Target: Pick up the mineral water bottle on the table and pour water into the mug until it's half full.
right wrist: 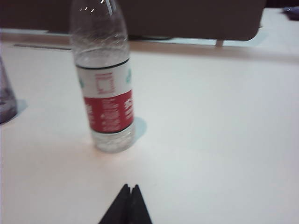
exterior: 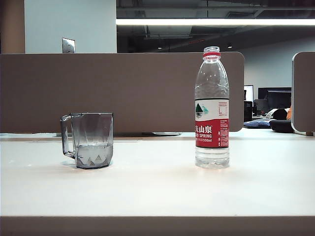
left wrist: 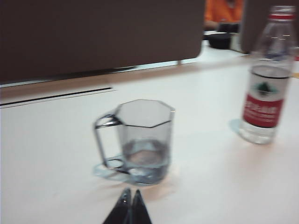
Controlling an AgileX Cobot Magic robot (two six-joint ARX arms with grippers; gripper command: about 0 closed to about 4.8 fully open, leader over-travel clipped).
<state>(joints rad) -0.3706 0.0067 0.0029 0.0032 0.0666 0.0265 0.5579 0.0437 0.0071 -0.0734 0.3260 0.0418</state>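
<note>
Right pincer [right wrist: 130, 187] shut, black fingertips pressed together in point, empty, low over bench [right wrist: 219, 140]. Mineral water bottle [right wrist: 105, 88] upright ahead of pincer, apart from it, no cap end in frame; water fills lower part under red-and-white label. Mug [right wrist: 5, 100] partly visible at frame edge, beyond bottle. Dark partition [right wrist: 196, 18] far behind.

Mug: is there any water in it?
Yes, the mug holds water in its lower part; the waterline shows through its wall.
</note>
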